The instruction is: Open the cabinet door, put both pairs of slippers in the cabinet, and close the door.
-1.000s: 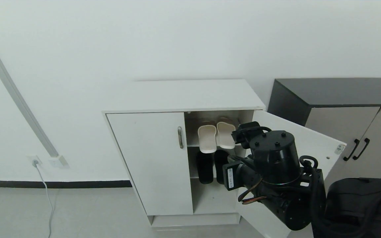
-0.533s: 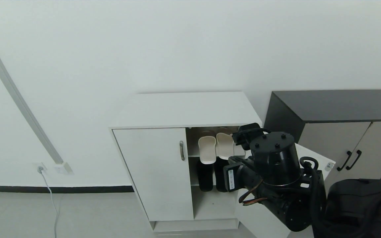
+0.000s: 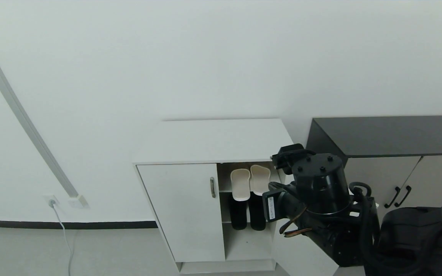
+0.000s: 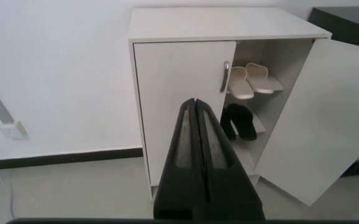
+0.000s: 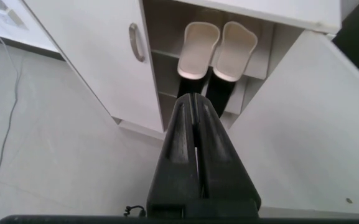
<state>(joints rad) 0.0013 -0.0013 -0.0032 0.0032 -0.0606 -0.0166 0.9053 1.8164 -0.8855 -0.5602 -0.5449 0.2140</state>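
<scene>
Head view has risen higher above the cabinet (image 3: 213,140): cream slippers (image 3: 240,184) and black slippers (image 3: 239,214) shelved, door (image 4: 319,118) open, so only closing's left. Left pincer (image 4: 195,102), right pincer (image 5: 191,96) both pinched together.

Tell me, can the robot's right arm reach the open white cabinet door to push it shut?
Probably yes. The right claw is shut and empty, and the open white cabinet door stands close beside it, with nothing between them that I can see.
</scene>
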